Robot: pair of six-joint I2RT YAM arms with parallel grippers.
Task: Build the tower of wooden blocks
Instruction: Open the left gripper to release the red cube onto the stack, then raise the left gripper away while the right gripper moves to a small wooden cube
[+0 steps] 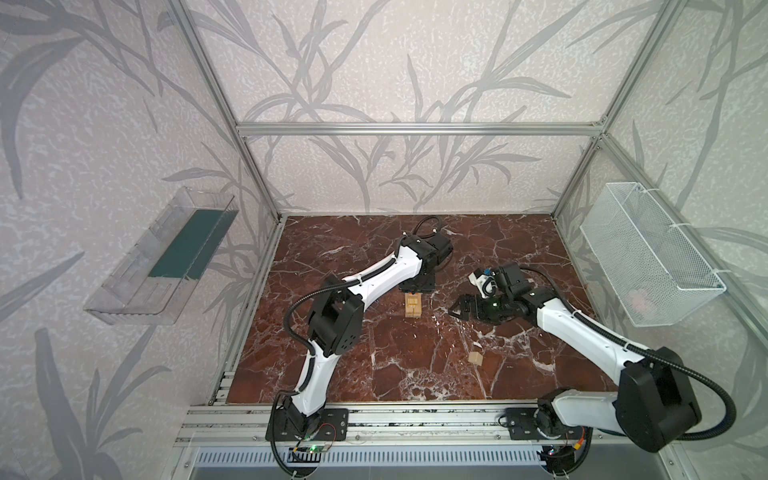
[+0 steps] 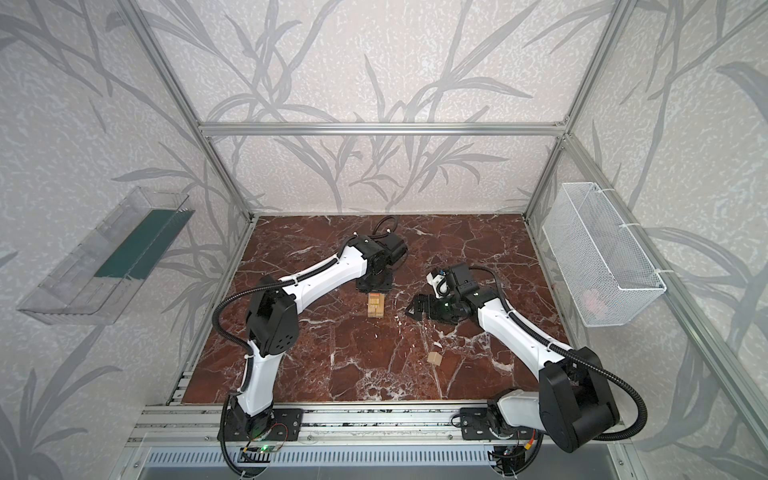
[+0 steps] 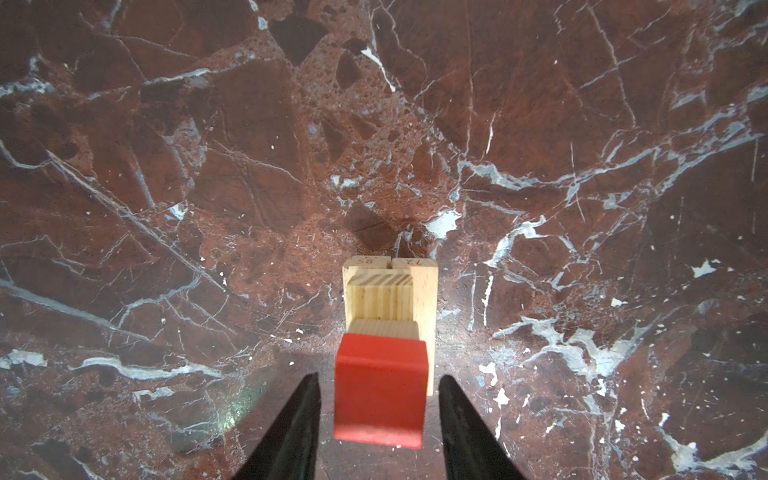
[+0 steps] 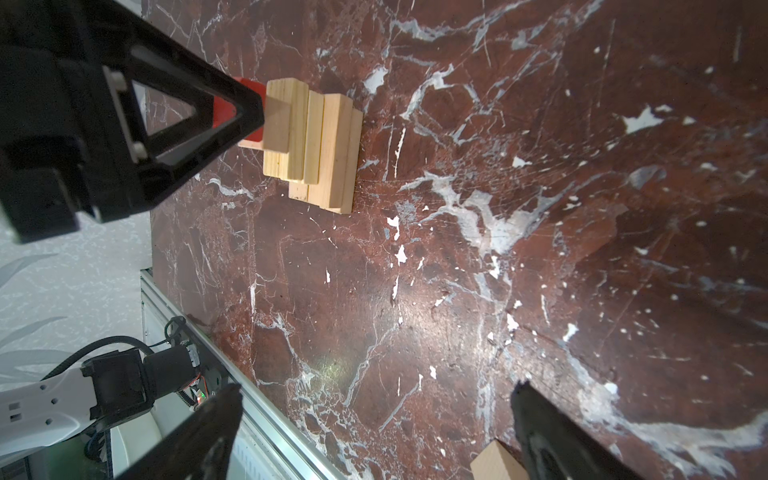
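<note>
Left gripper: my left gripper [image 3: 378,377] hangs over the top of the tower, pointing down; my jaws stand parted and grip nothing
Red cube: the red cube [image 3: 380,390] sits between my left fingers [image 3: 299,428]; a sliver of table shows on each side of it, so neither finger touches it; it rests on the tower's uppermost pale block
Tower: the tower [image 1: 412,306] stands near the middle of the marble table [image 1: 374,353] in both top views; in my right wrist view [image 4: 316,141] its pale layers sit slightly out of line, stepped
Right gripper: my right gripper [image 4: 378,388] is low, to the right of the tower and apart from it; jaws spread wide, nothing between them
Loose cube: a pale cube [image 1: 476,358] lies alone nearer the front edge, well apart from the tower; in my right wrist view [image 4: 496,461] it is just beside one finger; whether they touch, I cannot tell
</note>
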